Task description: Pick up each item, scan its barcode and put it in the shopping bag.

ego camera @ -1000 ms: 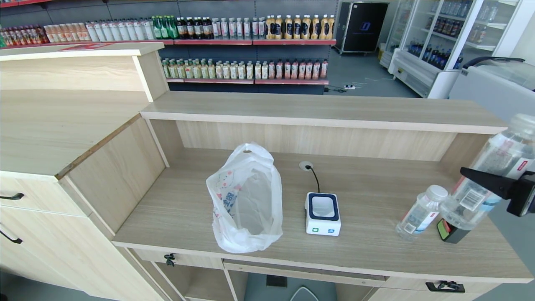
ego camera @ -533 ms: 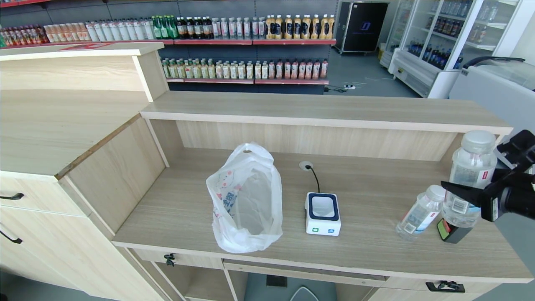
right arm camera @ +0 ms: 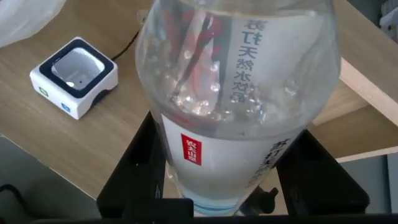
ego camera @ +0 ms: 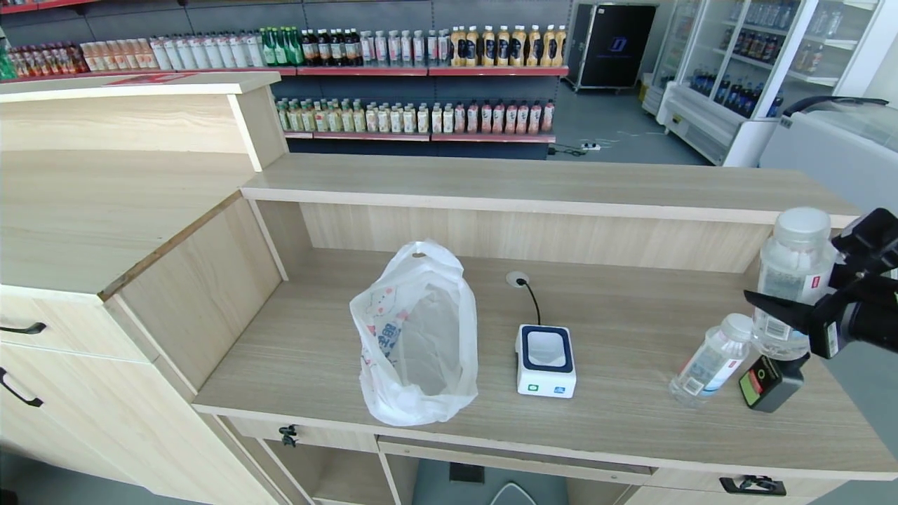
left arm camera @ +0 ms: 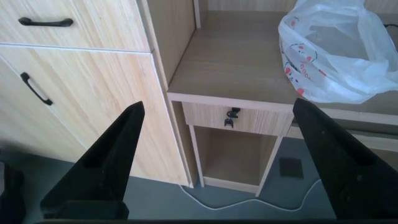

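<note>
Two bottles: we are gripping the large bottle (ego camera: 796,273) upright in our right hand (ego camera: 786,312) above the right end of the surface (ego camera: 631,414), its red tag showing, near the small bottle (ego camera: 708,361) and black box (ego camera: 768,382); our left hand (left arm camera: 217,106) is gaping wide.

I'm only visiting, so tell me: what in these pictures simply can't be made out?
- Large bottle: in the head view a finger of the right gripper crosses its lower label. In the right wrist view its cap is cut off by the edge.
- Small bottle: in the head view its barcode is too small to read.
- Black box: in the head view it is partly behind the large bottle, and its purpose is unclear.
- Shopping bag: it is cut off by the left wrist view's edge.
</note>
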